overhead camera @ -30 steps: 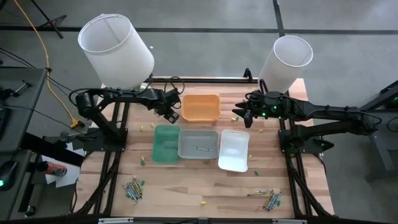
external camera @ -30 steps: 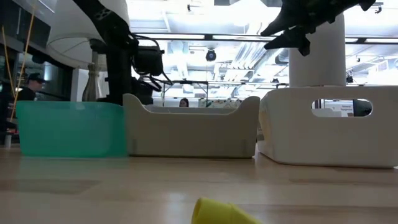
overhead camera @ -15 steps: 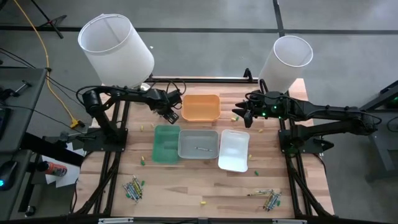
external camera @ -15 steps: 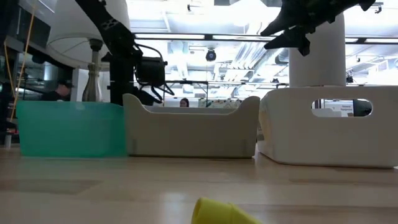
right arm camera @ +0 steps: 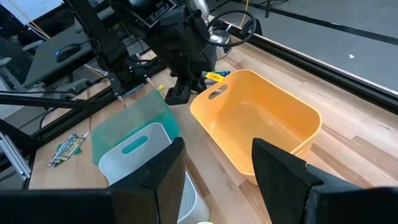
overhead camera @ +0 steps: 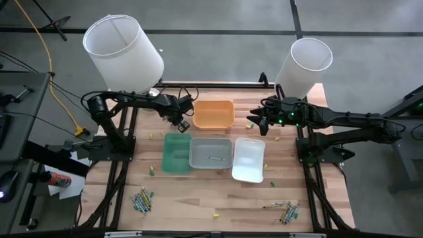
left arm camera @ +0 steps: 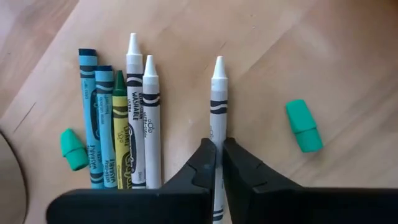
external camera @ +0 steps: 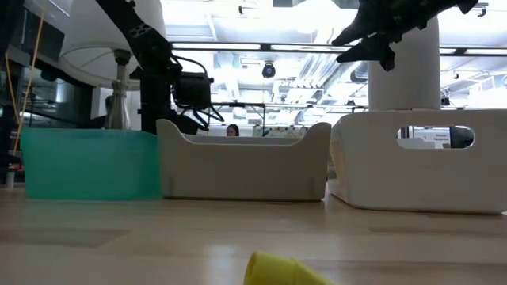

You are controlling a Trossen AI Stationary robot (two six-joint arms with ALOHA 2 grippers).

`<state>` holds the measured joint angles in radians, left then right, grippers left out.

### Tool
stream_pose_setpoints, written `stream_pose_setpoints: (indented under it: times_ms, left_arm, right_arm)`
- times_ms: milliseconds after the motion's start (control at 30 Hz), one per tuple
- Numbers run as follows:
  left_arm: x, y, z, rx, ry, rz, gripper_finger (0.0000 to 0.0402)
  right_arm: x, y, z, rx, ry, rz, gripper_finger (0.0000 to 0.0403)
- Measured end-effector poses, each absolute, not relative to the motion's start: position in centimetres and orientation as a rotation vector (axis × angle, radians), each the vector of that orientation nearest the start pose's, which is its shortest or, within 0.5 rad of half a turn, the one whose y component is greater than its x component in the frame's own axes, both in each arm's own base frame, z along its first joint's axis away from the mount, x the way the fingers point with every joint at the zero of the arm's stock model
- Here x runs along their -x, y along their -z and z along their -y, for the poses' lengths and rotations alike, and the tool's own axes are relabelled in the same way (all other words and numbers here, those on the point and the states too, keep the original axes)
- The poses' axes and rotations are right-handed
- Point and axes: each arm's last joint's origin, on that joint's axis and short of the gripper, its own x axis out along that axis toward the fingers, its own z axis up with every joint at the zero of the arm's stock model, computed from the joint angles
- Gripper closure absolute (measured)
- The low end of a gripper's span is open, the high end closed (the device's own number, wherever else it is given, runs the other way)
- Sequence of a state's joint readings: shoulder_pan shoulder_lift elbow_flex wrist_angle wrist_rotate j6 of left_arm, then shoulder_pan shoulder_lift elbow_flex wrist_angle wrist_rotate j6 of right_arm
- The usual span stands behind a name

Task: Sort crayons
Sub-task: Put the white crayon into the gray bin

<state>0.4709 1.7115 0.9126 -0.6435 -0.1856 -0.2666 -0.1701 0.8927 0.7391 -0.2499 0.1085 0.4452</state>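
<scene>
While the left gripper (left arm camera: 217,163) is lowered to the wooden table (overhead camera: 198,195) just beside the orange tray (overhead camera: 213,114) and behind the green tray (overhead camera: 177,153), its two dark fingers (left arm camera: 202,163) are seen pinched together on a white crayon (left arm camera: 217,99) that lies flat on the wood. A row of five crayons (left arm camera: 118,118), two blue, one green-and-yellow and two white, is laid side by side close to that crayon, and two short green pencil-cap erasers (left arm camera: 303,125) are scattered on either side. In the high view this gripper (overhead camera: 180,120) is found at the orange tray's left end.

The right gripper (overhead camera: 259,121) is held above the table at the orange tray's other end, near the white tray (overhead camera: 248,159), with its fingers (right arm camera: 155,168) spread apart and nothing between them.

A single crayon (overhead camera: 215,158) is seen inside the grey tray (overhead camera: 211,153), which sits between the green and white trays. Further bundles of crayons (overhead camera: 142,200) are left near the table's front edge on the left and a second heap (overhead camera: 286,211) on the right, with small loose pieces dotted across the wood. A yellow pencil-cap eraser (external camera: 277,269) is lying close to the low camera.
</scene>
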Motion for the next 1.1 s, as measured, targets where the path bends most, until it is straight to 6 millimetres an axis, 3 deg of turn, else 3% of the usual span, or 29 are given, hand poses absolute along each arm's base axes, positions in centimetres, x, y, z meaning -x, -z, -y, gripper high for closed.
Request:
stream_pose_setpoints:
  times_ms: [100, 267, 533, 667, 833, 1100]
  left_arm:
    - [-24.4, -15.3, -13.1, 0.412, -0.735, -1.334, 0.0398]
    - [-23.5, -20.7, -11.7, 0.410, -0.677, -1.096, 0.0400]
    - [-20.9, -31.5, -6.0, 0.308, -0.437, -0.449, 0.0401]
    - [-20.1, -35.2, -3.4, 0.269, -0.285, -0.159, 0.0401]
    - [-20.9, -36.3, -1.2, 0.177, -0.158, -0.052, 0.0401]
    - [-21.8, -36.0, -1.0, 0.158, -0.169, -0.055, 0.0401]
  right_arm:
    - [-19.1, -29.3, 3.6, -0.449, 0.361, -0.337, 0.0224]
    - [-19.1, -29.3, 3.6, -0.449, 0.360, -0.336, 0.0224]
    - [-19.6, -30.7, 3.6, -0.464, 0.287, -0.188, 0.0224]
    - [-19.9, -32.4, 3.4, -0.461, 0.180, -0.036, 0.0224]
    - [-20.0, -33.7, 3.2, -0.431, 0.069, 0.084, 0.0224]
    - [-20.0, -33.7, 3.2, -0.428, 0.065, 0.083, 0.0224]
